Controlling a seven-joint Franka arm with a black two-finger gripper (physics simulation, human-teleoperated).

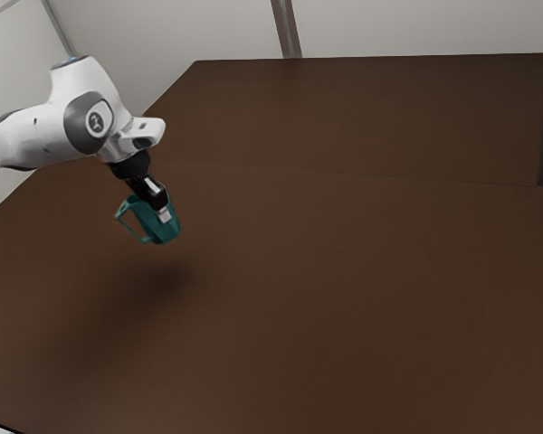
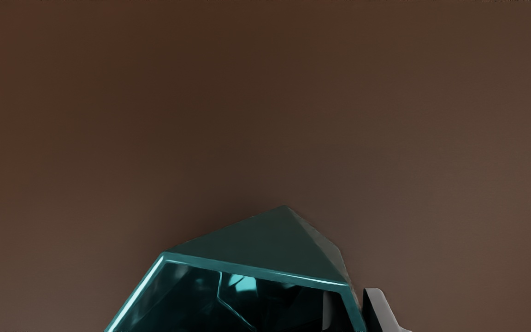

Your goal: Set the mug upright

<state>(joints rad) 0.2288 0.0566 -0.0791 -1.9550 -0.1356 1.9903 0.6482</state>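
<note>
The gripper is at the upper left of the exterior view, angled downward and holding the teal mug off the table. The mug hangs tilted, its handle toward the exterior view's left. In the wrist view the faceted mug turns its open mouth toward my hand. There the gripper pinches the mug's side wall, one finger inside the mouth and the other outside. The mug's base is hidden from the wrist view.
A wide brown table stretches below and beyond the arm. A soft dark shadow lies on it under the raised mug. Pale walls stand behind the table's far edge, with a grey vertical strip on them.
</note>
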